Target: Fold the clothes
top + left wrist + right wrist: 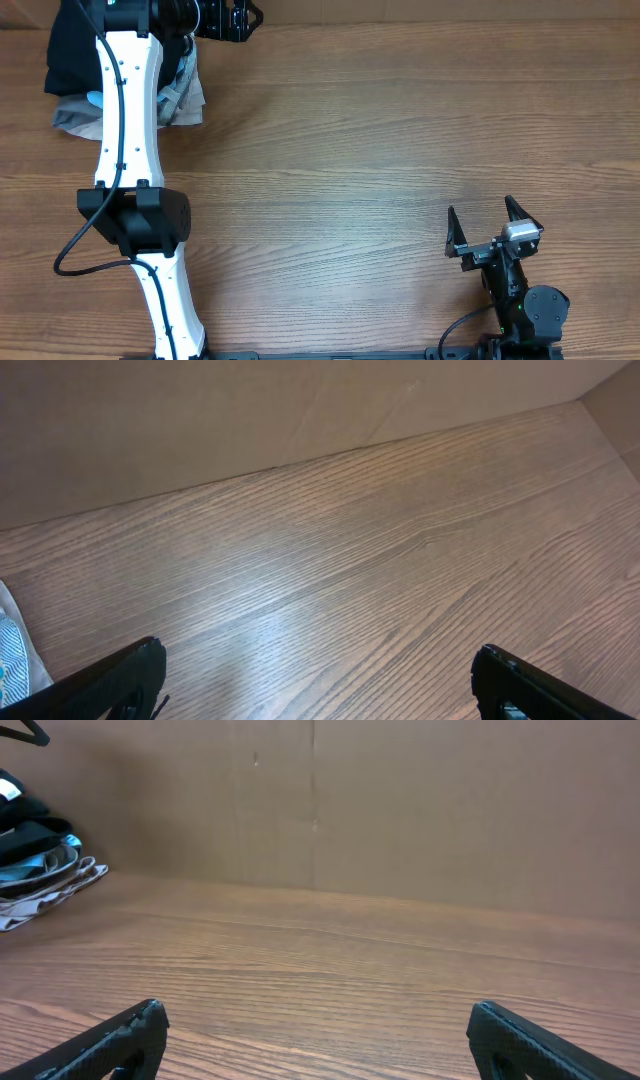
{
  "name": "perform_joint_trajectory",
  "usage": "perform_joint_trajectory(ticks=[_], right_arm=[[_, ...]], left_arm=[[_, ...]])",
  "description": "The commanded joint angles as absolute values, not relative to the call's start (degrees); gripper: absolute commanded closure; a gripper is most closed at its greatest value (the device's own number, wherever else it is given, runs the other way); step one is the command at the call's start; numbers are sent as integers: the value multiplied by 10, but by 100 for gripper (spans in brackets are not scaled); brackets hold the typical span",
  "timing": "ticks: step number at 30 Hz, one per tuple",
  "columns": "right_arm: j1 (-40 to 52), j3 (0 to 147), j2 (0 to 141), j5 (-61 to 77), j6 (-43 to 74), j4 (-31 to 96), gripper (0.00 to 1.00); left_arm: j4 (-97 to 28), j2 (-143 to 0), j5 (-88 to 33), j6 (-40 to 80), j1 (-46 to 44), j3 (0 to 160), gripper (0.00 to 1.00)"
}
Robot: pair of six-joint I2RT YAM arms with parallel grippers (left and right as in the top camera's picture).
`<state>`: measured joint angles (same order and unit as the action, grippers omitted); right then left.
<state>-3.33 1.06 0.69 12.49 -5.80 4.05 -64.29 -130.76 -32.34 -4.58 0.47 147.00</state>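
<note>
Wood-grain worktop point(380, 130) runs back to a plain brown wall point(450, 810). At the far left corner the black garment point(62, 55) lies on top of a pile point(185, 98) of light-blue and grey pieces. The left arm point(125, 110) reaches across that pile, and the left jaws stand wide over bare wood just right of it. The right arm point(520, 300) sits near right, right jaws wide and holding nothing.

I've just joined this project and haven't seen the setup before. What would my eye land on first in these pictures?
The long white robot arm stretched up the table's left side, over a heap in the far corner: black soft fabric with grey and light-blue cloth pieces. Its open left gripper hangs over the brown wooden table, and the open right gripper sits at the near right edge.
</note>
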Motion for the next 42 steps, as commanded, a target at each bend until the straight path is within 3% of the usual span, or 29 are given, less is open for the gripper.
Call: perform_joint_trajectory(ticks=[1, 5, 8, 14, 24, 32, 42], right_arm=[[-36, 4, 2, 121, -58, 37, 0], [-36, 4, 2, 121, -58, 37, 0], [-36, 4, 2, 121, -58, 37, 0], [-36, 4, 2, 121, -58, 37, 0], [-36, 4, 2, 121, -58, 37, 0], [-36, 4, 2, 121, -58, 37, 0], [-36, 4, 2, 121, -58, 37, 0]], left_arm=[[-642, -1300, -305, -41, 7, 1475, 0], [-641, -1281, -216, -53, 7, 1469, 0], [-573, -1228, -206, -78, 7, 1389, 0], [-271, -981, -197, -86, 29, 957, 0], [-116, -620, -129, -90, 46, 511, 0], [169, -317, -129, -62, 46, 157, 0], [183, -102, -114, -59, 46, 15, 0]])
